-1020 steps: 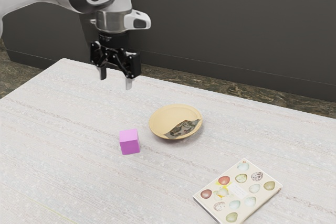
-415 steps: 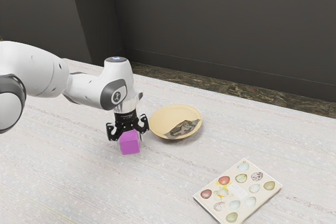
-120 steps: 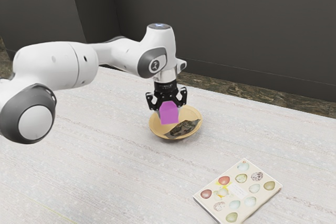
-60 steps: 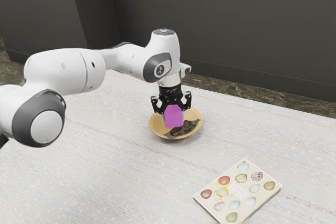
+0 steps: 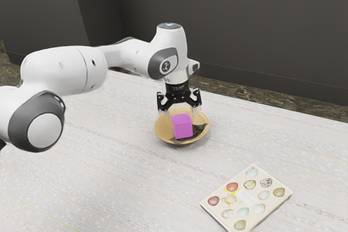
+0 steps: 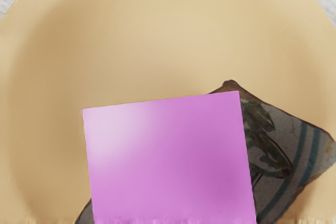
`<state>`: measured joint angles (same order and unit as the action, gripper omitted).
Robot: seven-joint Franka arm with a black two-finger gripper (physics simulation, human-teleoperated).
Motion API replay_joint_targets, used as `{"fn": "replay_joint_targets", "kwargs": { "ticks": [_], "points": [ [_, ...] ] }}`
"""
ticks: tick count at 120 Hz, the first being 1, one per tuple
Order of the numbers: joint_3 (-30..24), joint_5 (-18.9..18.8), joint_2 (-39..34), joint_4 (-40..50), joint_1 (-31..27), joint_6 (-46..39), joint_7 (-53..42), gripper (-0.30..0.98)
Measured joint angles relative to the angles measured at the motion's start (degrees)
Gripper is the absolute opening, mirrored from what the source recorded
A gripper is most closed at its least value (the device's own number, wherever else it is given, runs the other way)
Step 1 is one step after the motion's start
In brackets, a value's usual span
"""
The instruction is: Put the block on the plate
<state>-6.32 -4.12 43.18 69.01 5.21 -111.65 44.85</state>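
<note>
The pink-purple block (image 5: pixel 182 127) is seen on the shallow tan plate (image 5: pixel 161 130), set down inside its rim and partly over the dark patterned patch (image 5: pixel 199 130) on the plate's surface. The block is held by nothing: the end effector (image 5: pixel 181 116) is placed directly above it, pointed downward, with its two fingers spread wider than the block, and one pale fingertip can be made out toward either side of the block's top. In the wrist view, the block's flat upper face is presented close beneath the hand, with tan plate surface spread around much of it. Part of the patch is covered by the block; on the part left exposed, dark, leaf-like shapes and blue bands can be picked out. The plate is supported by the pale, faintly streaked counter (image 5: pixel 98 183). Well apart from the plate, toward the lower part of the exterior view and its right, a flat booklet (image 5: pixel 246 195) is laid on the counter, its cover printed with speckled and plain eggs in red, green, blue and cream tones. The white and grey arm (image 5: pixel 61 73) is extended over the counter from the exterior view's left. Behind the counter, a dark wall (image 5: pixel 234 20) and a strip of brown, mottled floor (image 5: pixel 261 94) are shown.
</note>
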Motion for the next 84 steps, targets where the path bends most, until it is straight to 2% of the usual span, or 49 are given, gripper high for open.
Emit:
{"fn": "replay_joint_targets", "kwargs": {
  "ticks": [28, 44, 62, 84],
  "points": [
    [0.24, -0.51, -9.12, 0.58, 0.67, 3.09, -0.45, 0.67],
    [-0.42, -1.29, -18.1, 2.76, 1.53, 7.69, -1.87, 0.68],
    [-1.58, -1.2, -30.3, 11.78, 1.64, 13.36, -4.75, 0.68],
    [-0.88, 0.56, -37.13, 16.69, -0.74, 20.59, -10.94, 0.68]
  ]
}}
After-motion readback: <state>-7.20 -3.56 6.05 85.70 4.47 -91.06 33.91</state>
